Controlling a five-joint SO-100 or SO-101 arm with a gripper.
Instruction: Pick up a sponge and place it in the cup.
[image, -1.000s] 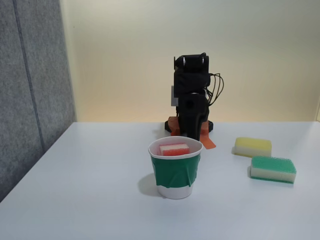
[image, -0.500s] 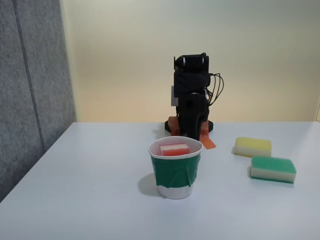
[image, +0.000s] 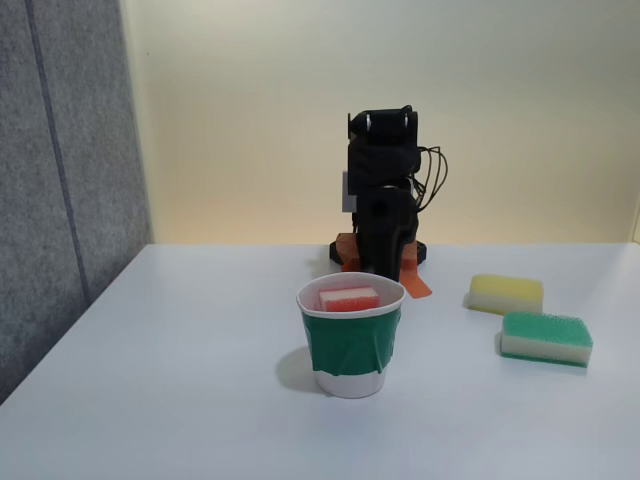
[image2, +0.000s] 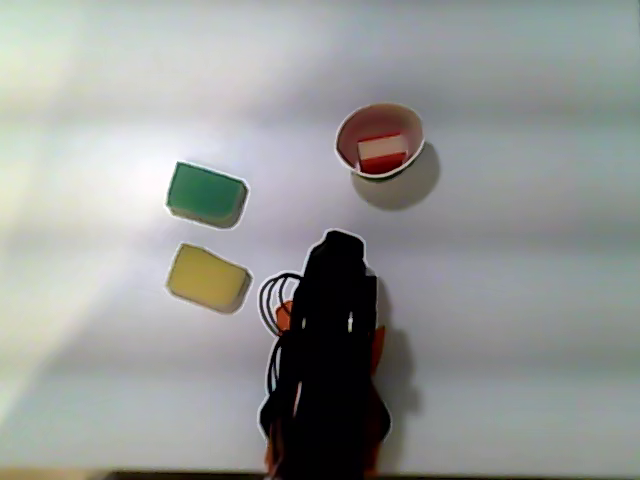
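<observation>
Standing toward the left of the objects in the fixed view, the cup (image: 351, 340) rests upright on the white table (image: 180, 400), its green band wrapped round the middle and its rim slightly bent. The sponge (image: 349, 298) sits inside it, tilted, with its red top and cream layer showing just below the rim. Behind the cup, at the back of the table, the black arm (image: 385, 200) is folded upright over its orange base, well apart from the cup; its tool is tucked among the dark parts, and I cannot tell whether the fingers are spread or closed. Farther right lie a yellow-topped sponge (image: 507, 293) and, nearer the camera, a green-topped sponge (image: 546, 339), close beside each other and flat on the table. In the other view, looking down, the order runs differently: the green-topped sponge (image2: 206, 194) and yellow-topped sponge (image2: 207, 278) lie at the left, the arm (image2: 330, 360) is a dark shape in the lower middle, and the cup (image2: 350, 130) stands at the upper right with the sponge (image2: 382, 153) inside.
</observation>
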